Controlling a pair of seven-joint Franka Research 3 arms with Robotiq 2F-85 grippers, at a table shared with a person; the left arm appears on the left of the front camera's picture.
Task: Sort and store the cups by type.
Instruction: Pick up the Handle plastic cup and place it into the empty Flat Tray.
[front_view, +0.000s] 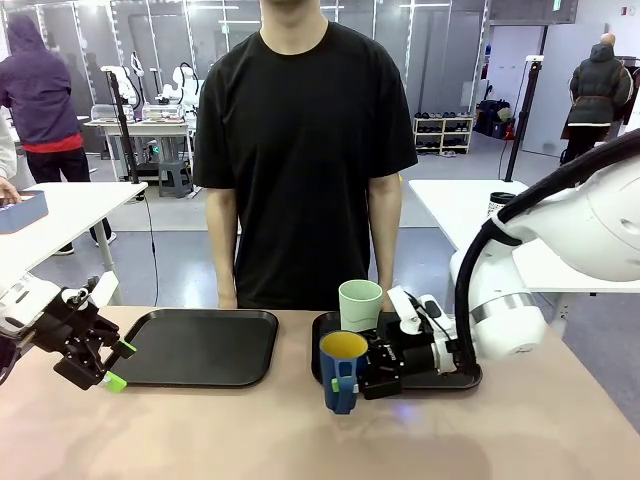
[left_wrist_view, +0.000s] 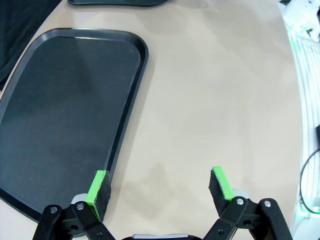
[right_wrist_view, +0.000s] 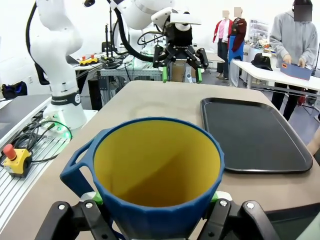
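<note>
Dark blue mug (front_view: 342, 372) with yellow inside, upright, clamped between the right gripper's (front_view: 362, 380) green pads (right_wrist_view: 91, 197), one pad on each side of its wall, handle on the side away from the person. Cannot tell whether the mug's bottom is touching the table (front_view: 250, 440) or clear of it. Pale green tumbler (front_view: 360, 305) just behind the held mug, upright on the right tray, beside the right gripper. Off to the far side, left gripper (front_view: 113, 365) above bare tabletop, fingers (left_wrist_view: 99, 189) spread wide with nothing between them, one pad beside the rim of the left tray (front_view: 200, 345). Person (front_view: 300, 150) in a black shirt at the far edge.
</note>
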